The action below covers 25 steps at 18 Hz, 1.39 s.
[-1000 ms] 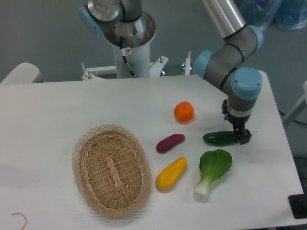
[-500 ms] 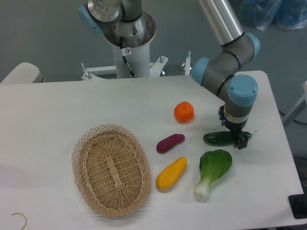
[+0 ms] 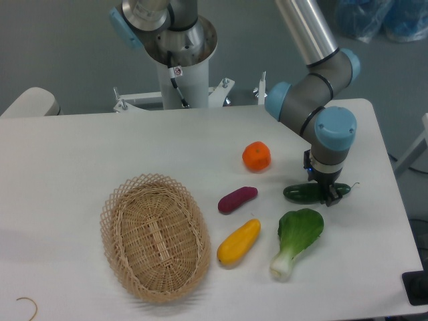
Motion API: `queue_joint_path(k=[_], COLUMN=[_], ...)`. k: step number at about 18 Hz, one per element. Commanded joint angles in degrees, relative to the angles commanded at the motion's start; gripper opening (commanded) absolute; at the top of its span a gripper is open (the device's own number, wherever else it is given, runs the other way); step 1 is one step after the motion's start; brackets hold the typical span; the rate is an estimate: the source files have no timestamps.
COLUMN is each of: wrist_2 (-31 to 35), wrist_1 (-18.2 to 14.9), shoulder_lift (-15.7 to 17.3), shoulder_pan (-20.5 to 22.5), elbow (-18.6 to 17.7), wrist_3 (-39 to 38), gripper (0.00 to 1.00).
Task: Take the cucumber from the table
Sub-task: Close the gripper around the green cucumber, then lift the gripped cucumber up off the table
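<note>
My gripper [image 3: 327,195] is down over the cucumber [image 3: 304,193], fingers straddling its right half. Can't tell if they're clamped yet. It's lying flat on the table [image 3: 80,154] near the right edge, just above the bok choy [image 3: 296,239].

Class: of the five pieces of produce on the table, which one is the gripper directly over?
The cucumber, dark green and slim: the gripper sits over its right end. The orange, purple vegetable, yellow vegetable and bok choy lie apart.
</note>
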Motion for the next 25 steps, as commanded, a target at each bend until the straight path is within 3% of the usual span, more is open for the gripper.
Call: queue_joint_path(k=[5,8,10,13,15,20,25], wrist_2=[-0.2,-0.2,-0.4,-2.5,-5.3,-12.9,-14.3], wrist_1=[-0.3,-1.6,-6.8,-18.9,-24.1,-28.6,-28.3], shoulder_lift=[0.3,3.2,6.1,9.5,11.3,14.9,14.9], shoulder_pan=[0.0,0.3,0.8,0.5,0.2,-0.9,-6.8], elbow=[2.9,4.6,6.6,12.5,15.1,15.9,15.9], wrist_3=[0.5,1.1,1.1,0.2,-1.1,-9.5,-24.2], gripper=[0.23,0.24,0.25,0.25,0.25,0.25,0.25])
